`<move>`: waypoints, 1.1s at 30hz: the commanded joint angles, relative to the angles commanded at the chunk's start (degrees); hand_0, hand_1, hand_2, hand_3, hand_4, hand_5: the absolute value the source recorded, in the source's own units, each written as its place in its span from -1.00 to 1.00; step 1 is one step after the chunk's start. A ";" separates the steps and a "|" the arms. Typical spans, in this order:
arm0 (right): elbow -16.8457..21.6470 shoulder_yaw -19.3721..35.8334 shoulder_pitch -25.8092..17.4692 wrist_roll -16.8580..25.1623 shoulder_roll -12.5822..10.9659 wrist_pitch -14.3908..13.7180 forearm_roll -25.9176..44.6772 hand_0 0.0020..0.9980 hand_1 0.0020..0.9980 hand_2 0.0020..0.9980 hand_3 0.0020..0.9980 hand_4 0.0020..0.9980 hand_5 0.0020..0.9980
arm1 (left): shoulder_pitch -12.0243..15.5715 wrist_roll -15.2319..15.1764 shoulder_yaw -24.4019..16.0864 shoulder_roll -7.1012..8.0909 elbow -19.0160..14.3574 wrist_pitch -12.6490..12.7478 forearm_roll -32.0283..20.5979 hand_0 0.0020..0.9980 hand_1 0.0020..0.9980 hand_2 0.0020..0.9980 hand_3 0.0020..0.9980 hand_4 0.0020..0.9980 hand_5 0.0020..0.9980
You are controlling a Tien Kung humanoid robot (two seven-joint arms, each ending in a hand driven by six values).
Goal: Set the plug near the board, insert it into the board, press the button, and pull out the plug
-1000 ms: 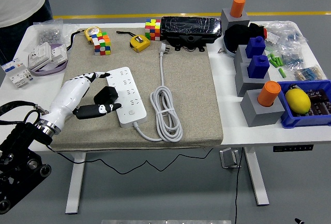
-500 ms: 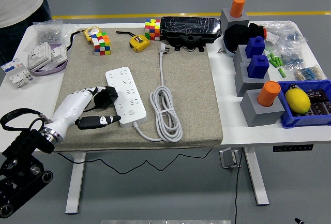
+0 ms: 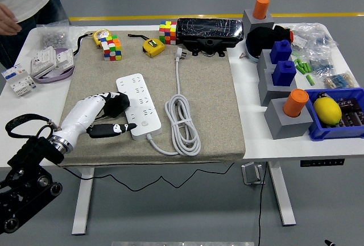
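Left robot hand [image 3: 111, 115] curled around black plug [image 3: 118, 105], just beside left edge of white power strip [image 3: 139, 105] on bench [image 3: 250, 138]; risks tilted prongs missing holes, pushing strip sideways

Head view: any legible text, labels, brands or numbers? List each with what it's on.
None legible.
Power strip: no readable marking.
Yellow tape measure: label too small to read.
White breaker modules: print blurred.
Bagged parts: print too small to read.
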 joint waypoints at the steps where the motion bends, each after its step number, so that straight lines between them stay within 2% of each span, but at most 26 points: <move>1: -0.01 -0.02 0.02 -0.01 0.00 0.00 0.00 0.31 0.31 0.32 0.15 1.00 0.12 | -0.24 0.08 0.14 -0.12 0.05 -0.11 0.03 0.64 0.73 0.65 0.61 0.99 0.40; 8: 0.07 -0.18 0.07 0.01 0.03 0.01 0.09 0.31 0.31 0.32 0.15 1.00 0.13 | -1.82 1.56 1.37 -1.06 0.68 -1.67 0.25 0.63 0.73 0.65 0.60 0.99 0.40; 19: -0.08 -0.26 -0.01 0.01 0.08 0.00 0.12 0.31 0.31 0.32 0.15 1.00 0.12 | -3.06 1.35 2.15 -1.42 0.47 -1.84 -0.51 0.62 0.72 0.63 0.59 0.98 0.41; 33: 0.10 -0.66 0.05 0.02 0.02 -0.02 0.28 0.31 0.31 0.32 0.15 0.99 0.12 | -6.40 1.31 3.72 -4.55 3.81 -2.14 -1.80 0.62 0.70 0.62 0.58 0.98 0.42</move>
